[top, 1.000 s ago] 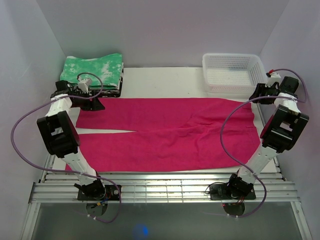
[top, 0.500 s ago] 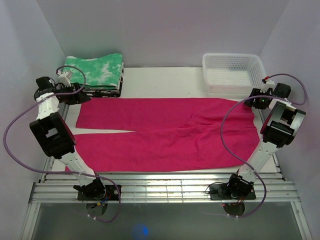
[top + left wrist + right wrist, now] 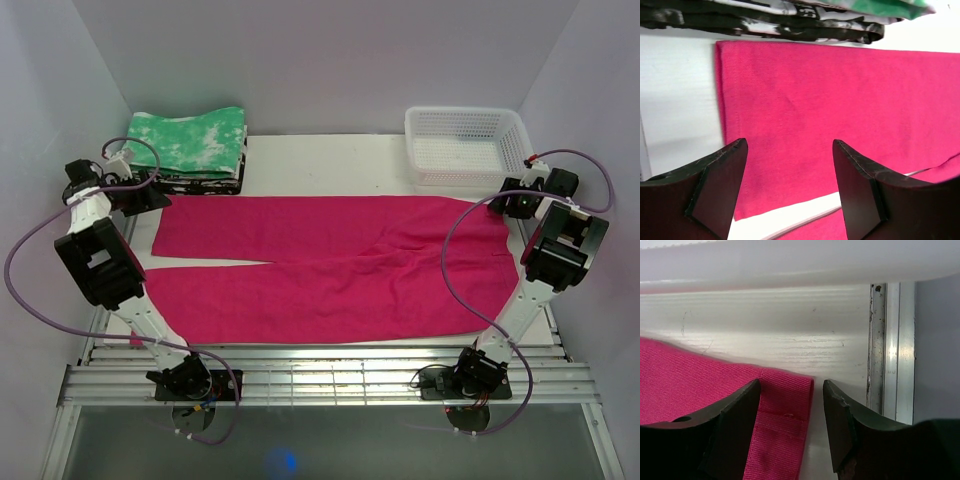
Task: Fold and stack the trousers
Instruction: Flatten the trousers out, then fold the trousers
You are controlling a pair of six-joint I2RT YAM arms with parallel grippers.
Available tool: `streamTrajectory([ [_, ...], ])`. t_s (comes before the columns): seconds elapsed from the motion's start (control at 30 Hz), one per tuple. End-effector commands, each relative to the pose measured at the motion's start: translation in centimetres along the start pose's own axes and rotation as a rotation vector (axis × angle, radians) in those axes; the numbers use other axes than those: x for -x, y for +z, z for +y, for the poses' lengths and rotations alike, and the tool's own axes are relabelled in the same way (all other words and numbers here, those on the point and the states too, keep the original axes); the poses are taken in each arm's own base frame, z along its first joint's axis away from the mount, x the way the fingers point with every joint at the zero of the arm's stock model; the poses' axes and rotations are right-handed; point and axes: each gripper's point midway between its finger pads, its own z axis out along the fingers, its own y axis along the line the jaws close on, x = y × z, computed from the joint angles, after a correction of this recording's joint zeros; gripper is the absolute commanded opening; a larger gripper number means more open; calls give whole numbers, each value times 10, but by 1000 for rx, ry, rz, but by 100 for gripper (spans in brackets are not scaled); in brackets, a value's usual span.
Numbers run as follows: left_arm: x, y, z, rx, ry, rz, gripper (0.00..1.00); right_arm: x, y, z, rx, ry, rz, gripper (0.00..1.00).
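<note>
Lying flat: twill-woven magenta trousers (image 3: 330, 270) | left pincer (image 3: 788, 150) released | right pincer (image 3: 791, 390) closing on stitched hem corner

The black two-finger left pincer (image 3: 143, 197) has swung outward off the far leg of the bright magenta-pink soft fabric trousers (image 3: 330, 265), clear of the folded green-and-white mottled cloth (image 3: 190, 140), and now hangs just left of that leg's hem. The right pincer (image 3: 501, 205) has shifted slightly, dropping down to the table at the trousers' hem.

The white table (image 3: 330, 165) carries the pink trousers (image 3: 330, 265) spread flat, a folded green-and-white cloth (image 3: 190, 140) and a white basket (image 3: 460, 172).
</note>
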Motion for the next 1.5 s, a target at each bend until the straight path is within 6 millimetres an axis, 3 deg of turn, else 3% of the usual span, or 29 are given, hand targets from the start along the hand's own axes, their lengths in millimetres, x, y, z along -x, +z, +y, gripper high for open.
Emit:
streamTrajectory([
  [0.0, 20, -7, 14, 39, 3, -40, 80, 3, 9, -2, 12, 8, -6, 59],
  [0.03, 19, -7, 17, 42, -5, -38, 80, 1, 11, 1, 25, 10, -4, 57],
  [0.2, 15, 5, 35, 46, -21, -20, 84, 3, 10, 12, 84, 8, -12, 19],
  [0.3, 29, 11, 42, 47, -20, -60, 86, 9, 6, 19, 116, -9, -24, 8],
  [0.47, 45, 37, 65, 52, -7, -152, 83, 17, 1, 25, 149, -42, -39, 8],
  [0.53, 39, 52, 75, 52, -15, -148, 82, 18, -2, 30, 176, -47, -39, 8],
  [0.67, 44, 74, 84, 58, 32, -178, 80, 24, -6, 33, 191, -81, -44, 8],
  [0.8, 42, 94, 87, 23, 24, -175, 79, 29, -10, 34, 197, -111, -50, 8],
  [1.0, 41, 117, 76, -56, 27, -178, 75, 37, -12, 36, 208, -126, -50, 8],
  [1.17, 33, 118, 69, -86, 3, -156, 64, 43, -15, 37, 211, -130, -54, 8],
  [1.47, 5, 106, 41, -175, 13, -101, 60, 43, -16, 43, 241, -130, -49, 8],
])
